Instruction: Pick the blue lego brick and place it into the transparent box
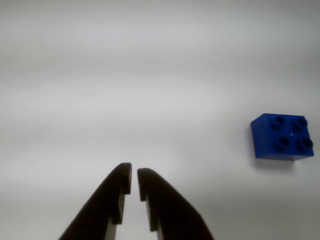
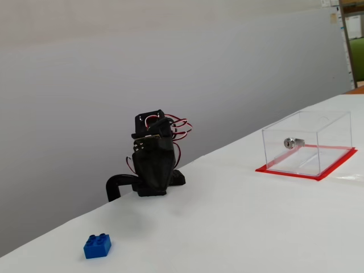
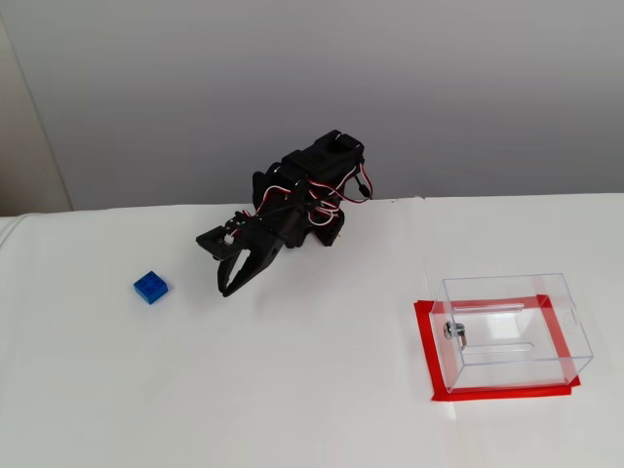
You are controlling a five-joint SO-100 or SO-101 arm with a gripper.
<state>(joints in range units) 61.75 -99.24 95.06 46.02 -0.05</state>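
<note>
One white desk (image 3: 312, 409) carries everything. On it sits one blue lego brick (image 3: 150, 287) with four round studs on top — the only brick in any view. There is one transparent box (image 3: 512, 330) on one red base (image 3: 425, 341), with one silver lock cylinder (image 3: 454, 331) on its wall. One black robot arm (image 3: 302, 195) is present, ending in one claw (image 3: 225, 277) — two fingers, counted in the wrist view.
</note>
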